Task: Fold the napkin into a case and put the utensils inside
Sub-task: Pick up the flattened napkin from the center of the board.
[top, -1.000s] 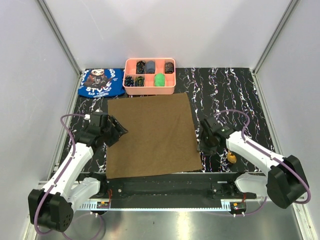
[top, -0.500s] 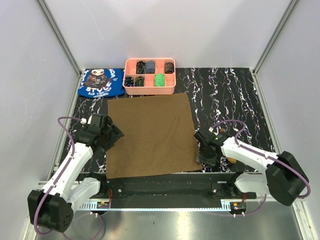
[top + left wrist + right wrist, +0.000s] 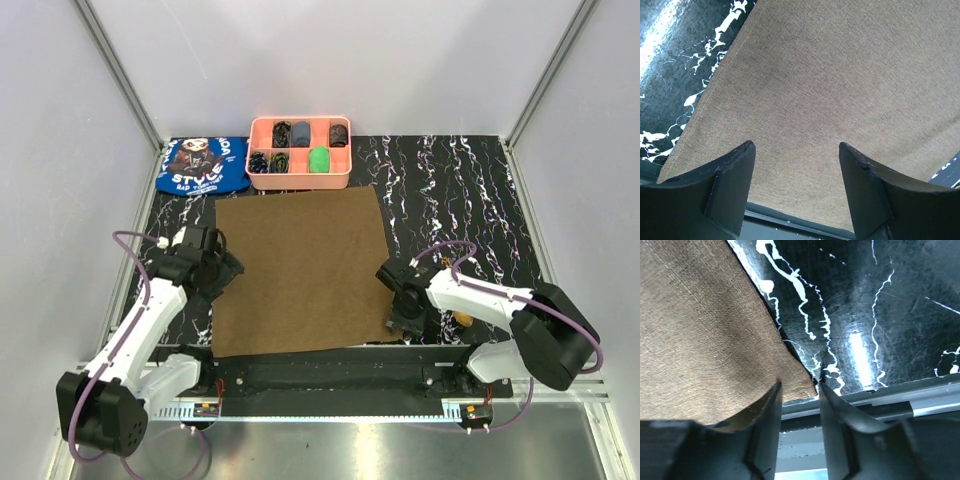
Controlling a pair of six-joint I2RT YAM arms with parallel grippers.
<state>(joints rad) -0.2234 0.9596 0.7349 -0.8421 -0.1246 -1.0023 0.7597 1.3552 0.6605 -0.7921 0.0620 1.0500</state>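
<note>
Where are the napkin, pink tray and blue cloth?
napkin (image 3: 300, 268), top view, middle of the cloth.
pink tray (image 3: 300, 183), top view, near wall.
blue cloth (image 3: 200, 166), top view, printed middle.

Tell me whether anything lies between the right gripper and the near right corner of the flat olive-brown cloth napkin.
Nothing visible does. The right gripper has its parted jaws right at the near right corner of the olive-brown cloth napkin, with only bare black marbled table beside it.
</note>
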